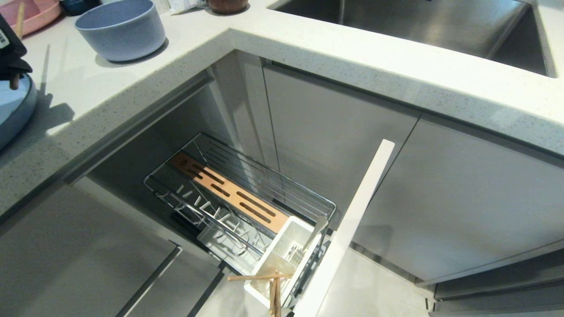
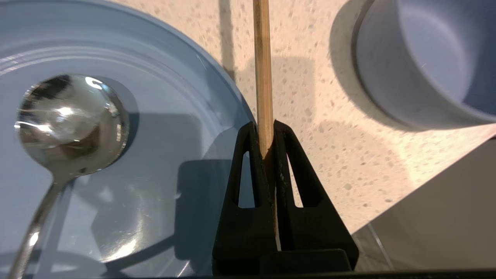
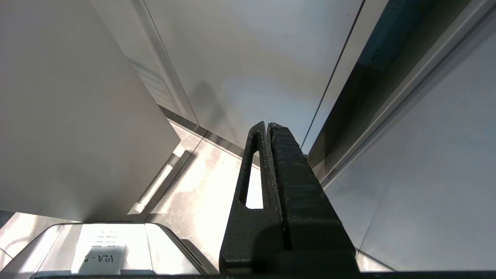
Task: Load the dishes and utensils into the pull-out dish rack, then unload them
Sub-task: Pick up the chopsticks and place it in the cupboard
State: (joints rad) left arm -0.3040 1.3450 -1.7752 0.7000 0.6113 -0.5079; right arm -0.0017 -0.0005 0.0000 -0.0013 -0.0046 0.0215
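Observation:
At the far left of the head view my left gripper (image 1: 13, 66) hovers over the counter, shut on one light-wood chopstick (image 2: 264, 77). Its jaws (image 2: 264, 126) pinch the stick near one end, above the rim of the light-blue plate (image 2: 174, 97). The silver spoon (image 2: 69, 124) lies in that plate (image 1: 13, 110). The light-blue bowl (image 1: 121, 28) stands on the counter beside it. Below, the pull-out dish rack (image 1: 238, 193) is drawn out. Its white utensil cup (image 1: 282, 259) holds a fork (image 1: 304, 251) and other chopsticks (image 1: 275, 295). My right gripper (image 3: 267, 126) is shut and empty, low by the cabinet fronts.
A pink plate (image 1: 37, 13) sits at the counter's back left corner. The steel sink (image 1: 418, 26) is set into the right-hand counter. The rack's tall white-edged cabinet front (image 1: 352, 224) stands out into the floor space between the grey cabinet doors.

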